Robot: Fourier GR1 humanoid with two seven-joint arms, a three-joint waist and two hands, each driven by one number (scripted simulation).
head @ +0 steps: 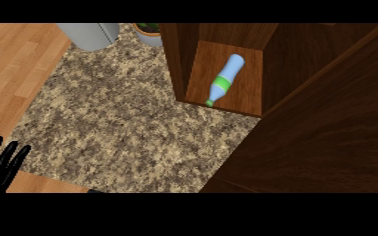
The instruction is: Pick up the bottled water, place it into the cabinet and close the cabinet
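Head view: bottle lying on its side inside cabinet, green end at front edge. Door open, at right. Left hand resting at lower left edge, fingers straight, holding nothing.

One bottled water, one cabinet, one grey canister, one potted plant, one left hand.

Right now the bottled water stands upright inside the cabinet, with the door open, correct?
No: the head view shows the bottled water lying on its side, not upright. It is inside the cabinet, and the door is open.
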